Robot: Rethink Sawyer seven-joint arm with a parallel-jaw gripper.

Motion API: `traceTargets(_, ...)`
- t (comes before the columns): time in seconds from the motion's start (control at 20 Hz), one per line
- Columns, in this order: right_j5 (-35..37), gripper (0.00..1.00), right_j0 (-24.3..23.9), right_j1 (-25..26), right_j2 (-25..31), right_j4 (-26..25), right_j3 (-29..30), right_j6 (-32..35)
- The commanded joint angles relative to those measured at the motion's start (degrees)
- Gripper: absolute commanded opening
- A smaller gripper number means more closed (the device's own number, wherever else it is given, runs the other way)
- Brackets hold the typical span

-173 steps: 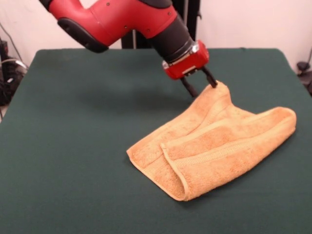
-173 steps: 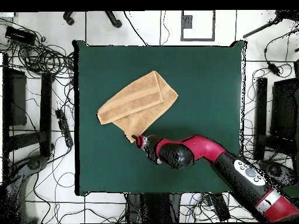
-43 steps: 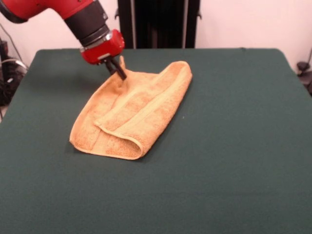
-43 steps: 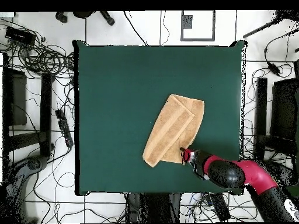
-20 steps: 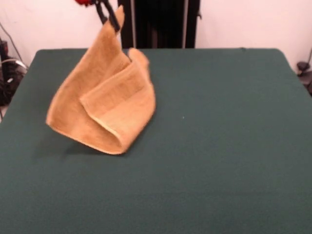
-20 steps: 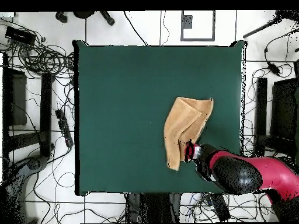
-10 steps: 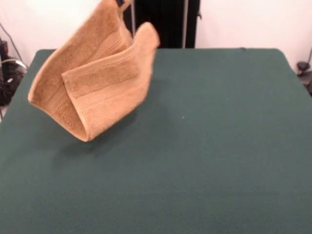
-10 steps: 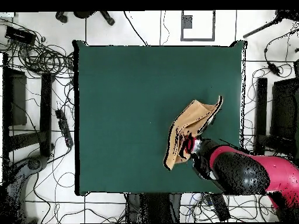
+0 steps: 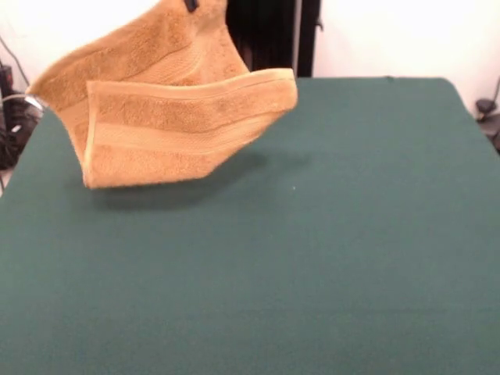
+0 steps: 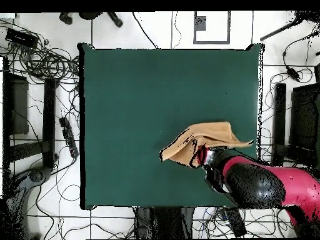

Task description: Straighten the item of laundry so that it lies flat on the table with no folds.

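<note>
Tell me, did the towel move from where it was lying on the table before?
Yes. The towel has gone up off the green table: it now hangs in the air over its shadow, held at the top by the tool.

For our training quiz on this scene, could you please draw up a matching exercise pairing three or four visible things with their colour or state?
Things:
1. towel
2. table
3. hand
4. arm

Descriptions:
A. dark green, flat, with the towel's shadow on it
B. red and black, coming in from the lower right edge of the overhead view
C. orange-tan, lifted clear of the table, still folded over
D. shut on a top corner of the cloth

Pairs: 1-C, 2-A, 3-D, 4-B
</note>
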Motion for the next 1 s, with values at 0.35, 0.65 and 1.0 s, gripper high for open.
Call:
traceTargets(0.35,-1.19,0.00,9.39,2.51,-6.33,-4.14,-1.19,3.38)
traceTargets(0.65,7.76,0.00,14.57,-0.19,-10.03,-3.09,-6.89,3.92)
traceTargets(1.0,16.78,0.00,20.49,-4.26,-12.98,2.87,-12.15,7.81)
